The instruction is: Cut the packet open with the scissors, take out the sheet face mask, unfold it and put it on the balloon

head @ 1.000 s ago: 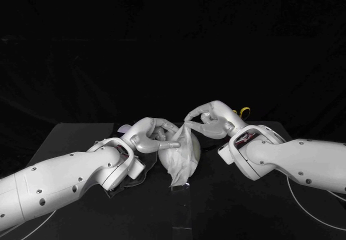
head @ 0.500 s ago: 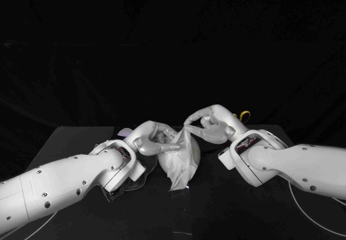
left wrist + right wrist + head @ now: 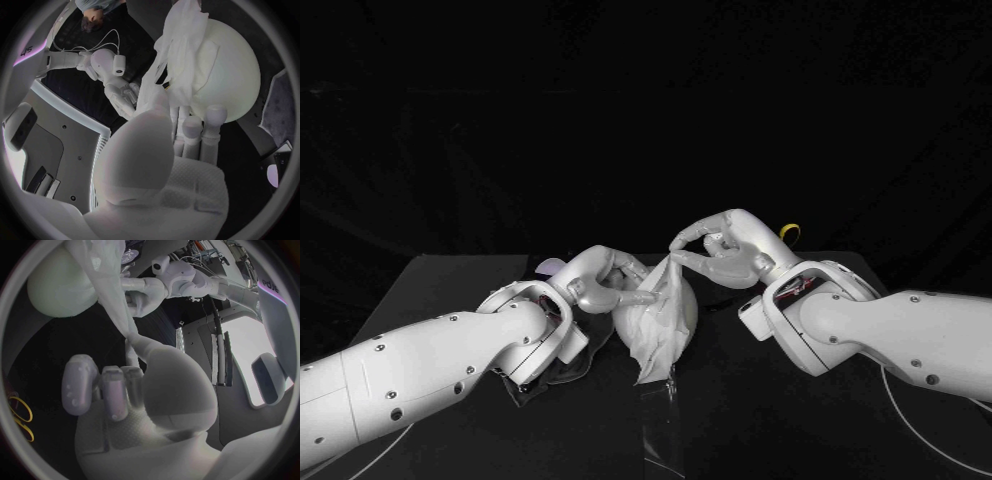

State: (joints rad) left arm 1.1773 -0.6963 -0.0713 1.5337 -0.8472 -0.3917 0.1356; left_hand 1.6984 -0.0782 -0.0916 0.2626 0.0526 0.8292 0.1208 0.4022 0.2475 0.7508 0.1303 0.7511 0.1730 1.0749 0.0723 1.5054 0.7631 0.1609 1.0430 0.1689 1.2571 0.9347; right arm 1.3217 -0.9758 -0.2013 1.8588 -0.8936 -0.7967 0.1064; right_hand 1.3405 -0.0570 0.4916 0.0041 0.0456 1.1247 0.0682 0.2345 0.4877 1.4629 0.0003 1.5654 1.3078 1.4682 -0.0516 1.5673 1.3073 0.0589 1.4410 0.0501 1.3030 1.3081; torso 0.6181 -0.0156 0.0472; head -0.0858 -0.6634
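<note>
The pale round balloon sits low over the desk. The thin white mask, wrinkled and only partly opened, hangs down across its side, with the top end raised above it. The yellow-handled scissors lie behind, well apart.

A black table with a matte top takes up the lower part of the head view. Its far edge runs straight across, and its left portion catches a little light and reads dark grey. Behind it hangs a black cloth backdrop, faintly creased. Near the table's far edge, left of centre, sits a small pale lilac rounded object, mostly hidden, so what it is cannot be told. In the left wrist view, a similar pale lilac oval lies on the dark surface, just beside a small dark flat item with a light edge.
</note>
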